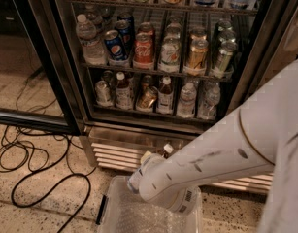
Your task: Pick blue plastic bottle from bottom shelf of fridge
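Blue with its round logo, a Pepsi can (114, 44) is the one brand that reads clearly. It stands on the middle rack of the fridge (66, 81), with a red can (143, 47) just right of it whose script is too blurred to read, and a gold can (197, 53) and a green can (223, 57) farther right. The bottom shelf (139, 112) carries a row of small bottles and cans, one can (147, 97) tilted. The blue plastic bottle (166, 150) is off that shelf: its white cap and dark neck peek over the top edge of the white arm (226, 144), in front of the ribbed steel base (114, 152), with the body and label hidden. The gripper (140, 171) is at the arm's lower left end, above the far rim of a clear plastic bin (115, 194), and it has hold of the bottle. A sticker (187, 204) on the arm is unreadable. The floor (51, 208) is speckled stone, with black cables (22, 154) looped on the left. The top rack and the bin's near side are cut off.
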Controlling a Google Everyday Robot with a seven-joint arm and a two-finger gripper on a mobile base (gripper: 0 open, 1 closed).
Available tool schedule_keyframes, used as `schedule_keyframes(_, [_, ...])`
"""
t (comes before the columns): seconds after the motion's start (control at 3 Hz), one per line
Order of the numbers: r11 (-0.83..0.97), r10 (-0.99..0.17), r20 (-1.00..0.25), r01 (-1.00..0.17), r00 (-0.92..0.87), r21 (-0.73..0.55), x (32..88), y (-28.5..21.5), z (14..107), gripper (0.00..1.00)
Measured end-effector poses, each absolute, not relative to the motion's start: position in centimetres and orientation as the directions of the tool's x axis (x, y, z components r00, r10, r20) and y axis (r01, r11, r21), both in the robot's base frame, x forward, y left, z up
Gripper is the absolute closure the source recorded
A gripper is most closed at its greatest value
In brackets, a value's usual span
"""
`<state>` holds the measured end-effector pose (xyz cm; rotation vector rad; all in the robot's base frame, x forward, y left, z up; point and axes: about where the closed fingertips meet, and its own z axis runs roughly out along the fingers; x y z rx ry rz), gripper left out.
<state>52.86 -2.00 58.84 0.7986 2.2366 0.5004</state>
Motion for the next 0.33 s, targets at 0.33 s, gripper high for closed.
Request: schedule_keyframes(0.33, [0.719,0.686,-0.433,0.457,-0.585,0.523,49.04,-1.11,57.1,1.0])
